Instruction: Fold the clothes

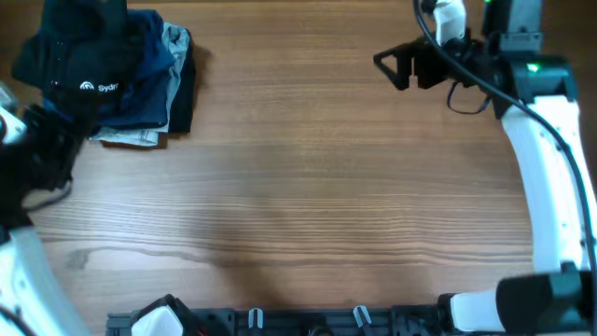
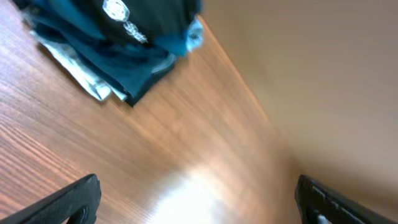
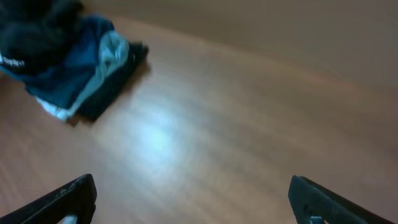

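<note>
Lying crosswise: stacked clothes, far left

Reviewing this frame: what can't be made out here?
1. Clothes pile: garment count unclear; overhead's top edge crops it, layers overlap.
2. Logo lettering: cut short by a fold overhead, blurred in left wrist view.
3. Left gripper: overhead shows only a dark blur at the left edge.

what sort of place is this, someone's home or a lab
Probably a robotics lab bench, not a home: a left arm and right arm stand at a wood-grain table, and a pile of dark clothes sits at one corner.
</note>
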`<state>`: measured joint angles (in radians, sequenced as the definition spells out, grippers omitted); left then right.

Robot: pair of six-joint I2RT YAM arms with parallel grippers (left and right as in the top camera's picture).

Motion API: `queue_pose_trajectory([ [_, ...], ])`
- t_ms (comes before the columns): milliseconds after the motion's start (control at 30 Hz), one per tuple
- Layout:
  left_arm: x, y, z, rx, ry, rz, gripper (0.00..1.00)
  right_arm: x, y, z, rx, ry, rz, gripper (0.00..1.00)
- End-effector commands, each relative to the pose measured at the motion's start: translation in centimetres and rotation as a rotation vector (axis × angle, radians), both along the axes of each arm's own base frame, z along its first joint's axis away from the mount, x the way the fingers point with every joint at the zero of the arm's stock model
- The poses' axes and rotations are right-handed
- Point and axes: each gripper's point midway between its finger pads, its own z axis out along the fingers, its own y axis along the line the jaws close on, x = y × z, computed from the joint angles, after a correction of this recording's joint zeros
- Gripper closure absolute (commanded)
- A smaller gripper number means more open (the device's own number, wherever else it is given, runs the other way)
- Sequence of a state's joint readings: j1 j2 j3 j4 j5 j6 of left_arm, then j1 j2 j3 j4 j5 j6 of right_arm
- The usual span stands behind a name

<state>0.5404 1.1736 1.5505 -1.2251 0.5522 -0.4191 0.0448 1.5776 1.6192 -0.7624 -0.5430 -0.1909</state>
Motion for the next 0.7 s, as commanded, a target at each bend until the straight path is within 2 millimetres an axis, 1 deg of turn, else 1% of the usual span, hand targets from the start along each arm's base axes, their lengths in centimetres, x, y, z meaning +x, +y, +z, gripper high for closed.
queue_pose_trajectory([
  [0, -4.4, -4.1, 3.1, 0.185, -0.131, -0.173, 0.0, 0.1, -0.9, 3.0, -0.051, -0.119, -0.047, 0.0],
  [33, -5.9, -4.9, 3.9, 0.221, -0.167, -0.18, 0.0, 0.4, -1.5, 2.6, -0.075, -0.116, -0.074, 0.01],
  [67, -7.1, -5.4, 4.5, 0.245, -0.197, -0.174, 0.0, 0.6, -1.7, 2.4, -0.083, -0.112, -0.085, 0.0],
  [133, -9.3, -5.7, 5.5, 0.323, -0.243, -0.128, 0.0, 0.9, -1.7, 1.9, -0.088, -0.101, -0.087, 0.0],
  [167, -10.4, -5.5, 5.9, 0.37, -0.259, -0.091, 0.0, 0.9, -1.7, 1.7, -0.087, -0.096, -0.087, 0.0],
  [200, -11.2, -5.5, 6.0, 0.392, -0.263, -0.071, 0.0, 1.0, -1.7, 1.6, -0.087, -0.093, -0.087, 0.0],
  [233, -12.3, -6.1, 5.7, 0.392, -0.263, -0.07, 0.0, 0.9, -1.7, 1.5, -0.087, -0.091, -0.087, 0.0],
  [333, -13.0, -6.5, 5.6, 0.395, -0.265, -0.07, 0.0, 0.9, -1.7, 1.5, -0.088, -0.091, -0.087, 0.0],
  [667, -13.0, -6.5, 5.6, 0.395, -0.266, -0.07, 0.0, 1.0, -1.7, 1.5, -0.088, -0.091, -0.087, 0.0],
])
